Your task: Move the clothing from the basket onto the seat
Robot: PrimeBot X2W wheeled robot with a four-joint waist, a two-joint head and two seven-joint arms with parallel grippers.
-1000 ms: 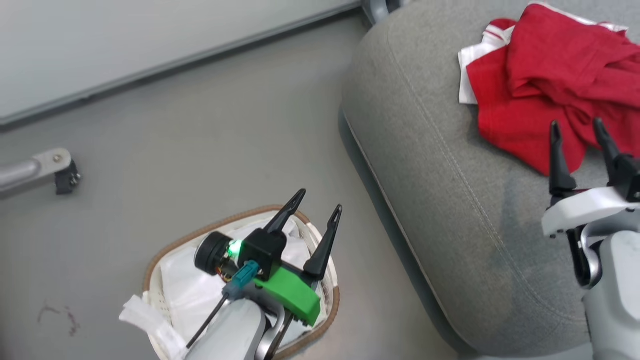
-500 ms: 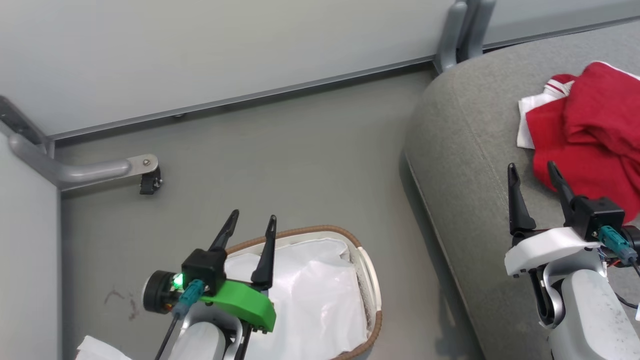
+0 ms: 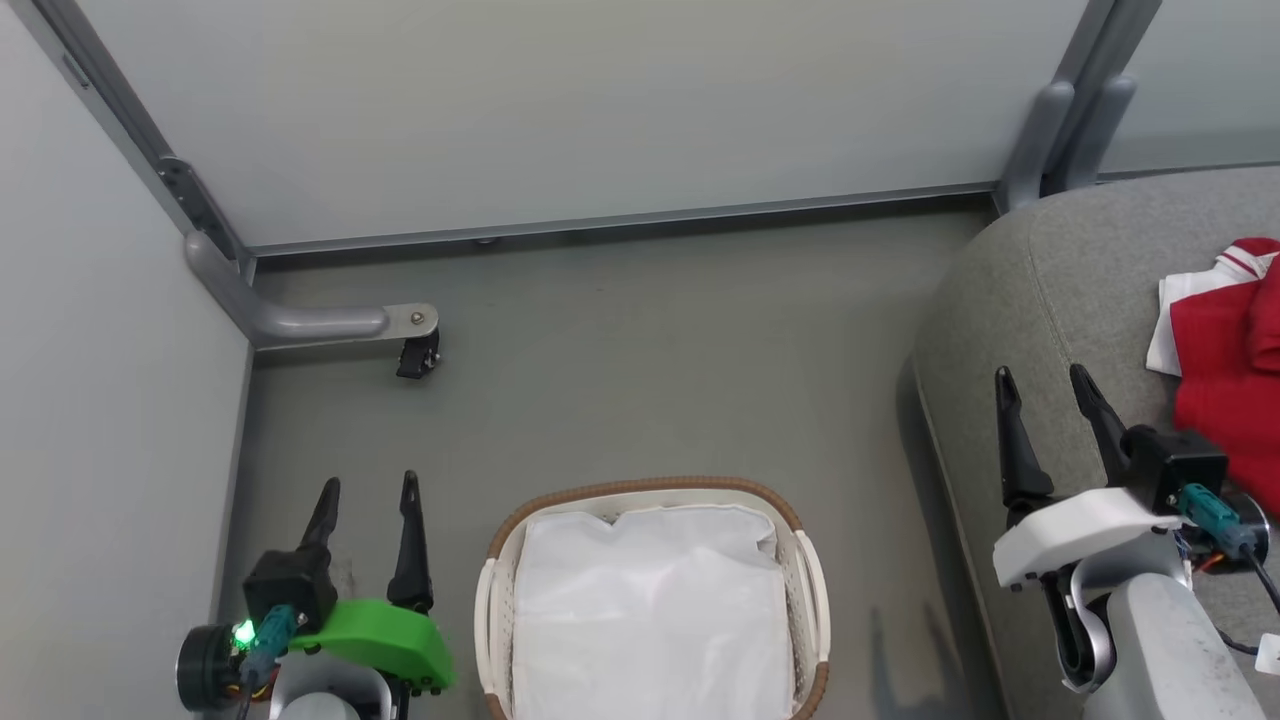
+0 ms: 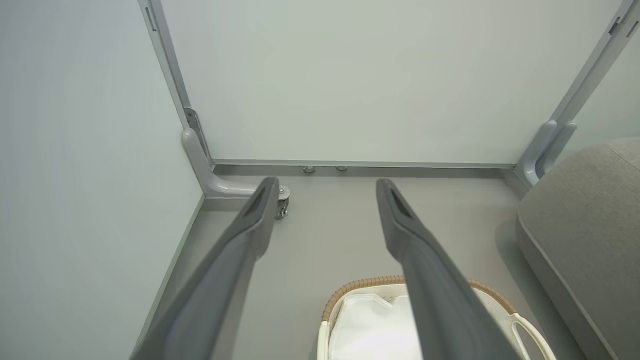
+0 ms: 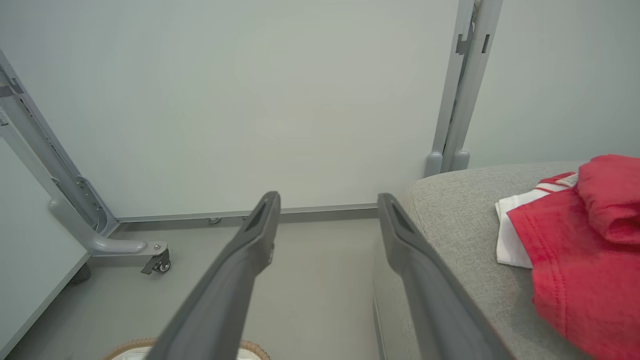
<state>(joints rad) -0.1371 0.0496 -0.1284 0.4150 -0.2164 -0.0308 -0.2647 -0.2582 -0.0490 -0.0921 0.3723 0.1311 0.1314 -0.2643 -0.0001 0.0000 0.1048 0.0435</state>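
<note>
The red clothing [image 3: 1228, 392] with white trim lies on the grey seat [image 3: 1060, 300] at the right; the right wrist view has the clothing [image 5: 580, 255] on the seat [image 5: 460, 215] too. The cream basket [image 3: 497, 580] with its brown rim stands on the floor at bottom centre, holding a white liner [image 3: 650, 610]. My left gripper [image 3: 368, 487] is open over the floor left of the basket, nothing in it. My right gripper [image 3: 1043, 378] is open above the seat's left part, just left of the clothing. In the left wrist view the basket [image 4: 350, 292] sits low behind the right finger.
Pale partition walls close off the back and left. A grey metal foot with a black caster [image 3: 418, 358] sticks out on the floor at the back left. A grey post [image 3: 1060, 130] rises behind the seat. Open grey floor [image 3: 650, 350] lies between basket and wall.
The head camera has swung left, so seat and clothing slid to the right edge and the basket came to centre. My left gripper now sits beside the basket instead of over it. Both grippers stayed open.
</note>
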